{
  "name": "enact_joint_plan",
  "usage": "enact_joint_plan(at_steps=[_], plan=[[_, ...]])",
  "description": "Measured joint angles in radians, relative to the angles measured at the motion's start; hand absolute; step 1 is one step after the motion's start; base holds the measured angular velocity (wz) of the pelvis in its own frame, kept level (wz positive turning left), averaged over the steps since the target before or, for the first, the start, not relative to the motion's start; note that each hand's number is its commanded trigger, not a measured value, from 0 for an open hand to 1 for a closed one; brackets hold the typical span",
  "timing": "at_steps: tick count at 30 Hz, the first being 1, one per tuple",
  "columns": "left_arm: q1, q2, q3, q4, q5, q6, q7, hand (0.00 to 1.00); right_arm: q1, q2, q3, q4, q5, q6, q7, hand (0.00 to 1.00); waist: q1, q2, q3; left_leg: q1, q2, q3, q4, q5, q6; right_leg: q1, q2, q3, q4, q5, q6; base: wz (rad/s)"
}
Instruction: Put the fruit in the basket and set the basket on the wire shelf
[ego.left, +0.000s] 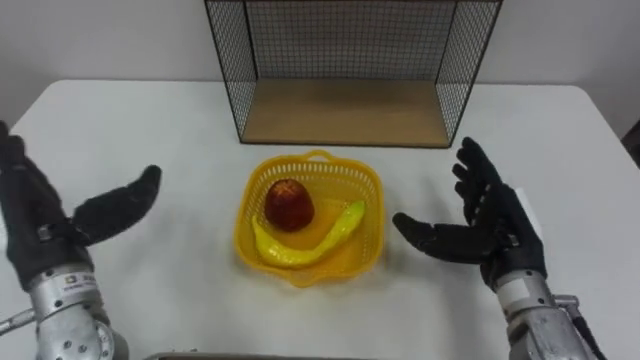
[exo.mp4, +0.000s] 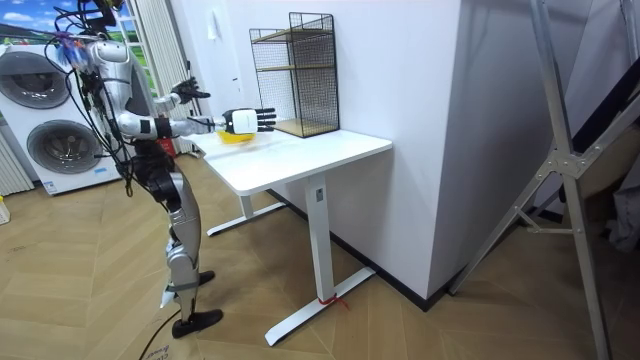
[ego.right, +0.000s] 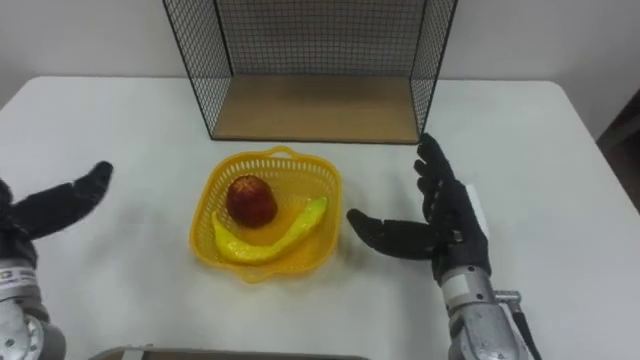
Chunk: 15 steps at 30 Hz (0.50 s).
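In the left eye view, the yellow basket (ego.left: 375, 186) is sitting on the white desk (ego.left: 150, 120), between the two hands. It is already holding the red apple (ego.left: 288, 203) and the banana (ego.left: 310, 240), so the fruit part looks done. The right hand (ego.left: 497, 228) is hovering just beside the basket's right rim, fingers spread and straight, palm turned inward and thumb reaching toward the basket without touching it. The left hand (ego.left: 40, 215) is hanging well apart on the other side, likewise open and holding nothing, with its thumb pointing at the basket. The wire shelf (ego.left: 345, 110) is standing beyond the basket, straight ahead of both palms, its wooden floor facing the robot.

In the room view, the robot is standing at the desk's end on the room view's left, both arms stretching forward over the top. The basket is showing as a yellow patch just under the nearer, right hand, and the shelf is standing farther along by the wall.

In the right eye view, the right hand is clearly the nearer one, while the left is waiting far out from the basket's left rim. The basket is roughly as wide as it is deep. The banana's long axis is running from near-left to far-right. The coming move, I judge, is closing both palms inward onto opposite rims, and the left has farther to travel.
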Motion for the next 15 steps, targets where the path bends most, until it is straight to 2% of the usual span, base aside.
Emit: enact_joint_plan(at_steps=[2,6,9,15], plan=[[-0.005,-0.002,-0.034,0.023,-0.096,0.000,-0.066,0.00,-0.001,0.004,0.006,0.010,0.096,-0.002,0.030,0.00,-0.010,-0.001,0.0006,-0.004,0.003,0.005,0.003,0.000,0.000,-0.019,0.001,0.004,0.011,0.000,0.000,-0.08],[-0.007,-0.007,-0.073,0.032,-0.166,-0.002,-0.146,0.00,-0.002,0.016,0.013,0.035,0.164,-0.009,0.069,0.00,-0.015,-0.002,0.0011,-0.015,0.004,0.010,0.009,0.000,0.000,-0.028,0.001,0.010,0.020,0.000,0.000,-0.04],[-0.007,-0.017,-0.112,0.051,-0.235,-0.004,-0.212,0.00,-0.007,0.035,0.040,0.073,0.200,-0.012,0.103,0.00,-0.028,-0.013,0.0071,-0.018,0.005,0.010,0.017,0.000,0.000,-0.029,0.001,0.009,0.025,0.000,0.000,0.00],[-0.005,-0.022,-0.130,0.100,-0.308,-0.005,-0.276,0.00,-0.009,0.049,0.055,0.101,0.281,-0.015,0.134,0.00,-0.034,-0.016,0.0070,-0.017,0.006,0.010,0.021,0.000,0.000,-0.029,0.002,0.011,0.025,0.000,0.000,0.00]])
